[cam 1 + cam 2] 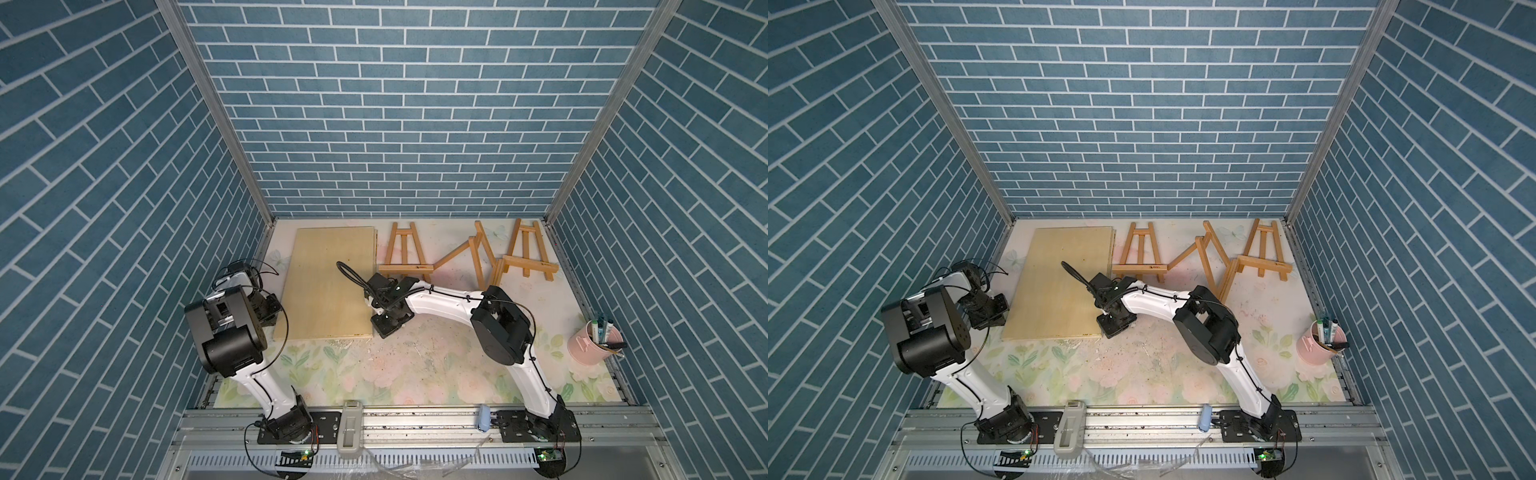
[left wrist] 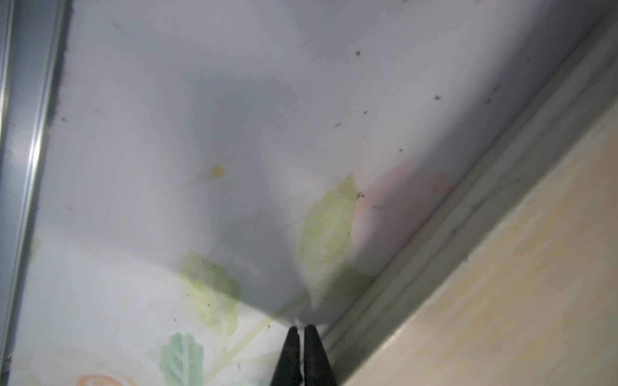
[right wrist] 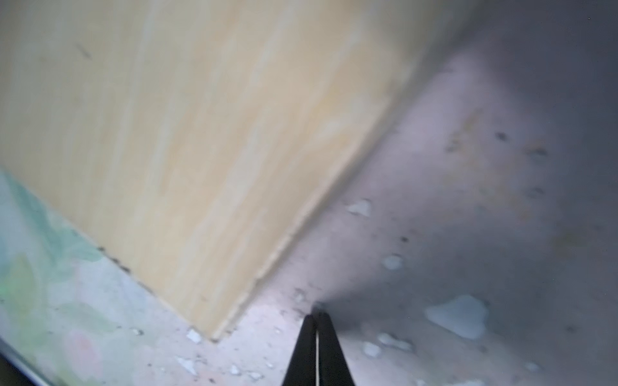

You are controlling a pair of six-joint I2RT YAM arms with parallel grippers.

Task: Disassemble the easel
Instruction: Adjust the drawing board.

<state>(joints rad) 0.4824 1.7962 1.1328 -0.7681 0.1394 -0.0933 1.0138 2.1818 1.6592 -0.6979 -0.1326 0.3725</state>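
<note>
Three small wooden easels line the back of the table in both top views: one lies flat (image 1: pixel 405 254) (image 1: pixel 1142 255), one is tipped with its legs splayed (image 1: pixel 476 253) (image 1: pixel 1206 255), one lies at the right (image 1: pixel 524 255) (image 1: pixel 1262 255). A pale wooden board (image 1: pixel 328 282) (image 3: pixel 200 133) lies flat to their left. My left gripper (image 1: pixel 268 313) (image 2: pixel 302 329) is shut and empty over the floral mat, beside the board's left edge (image 2: pixel 501 284). My right gripper (image 1: pixel 386 326) (image 3: pixel 317 315) is shut and empty, just off the board's near right corner. Neither touches an easel.
A pink bucket (image 1: pixel 590 343) holding markers stands at the right edge. Blue brick walls close in the left, right and back. A metal rail (image 1: pixel 415 419) with both arm bases runs along the front. White flecks litter the floral mat (image 1: pixel 415 365).
</note>
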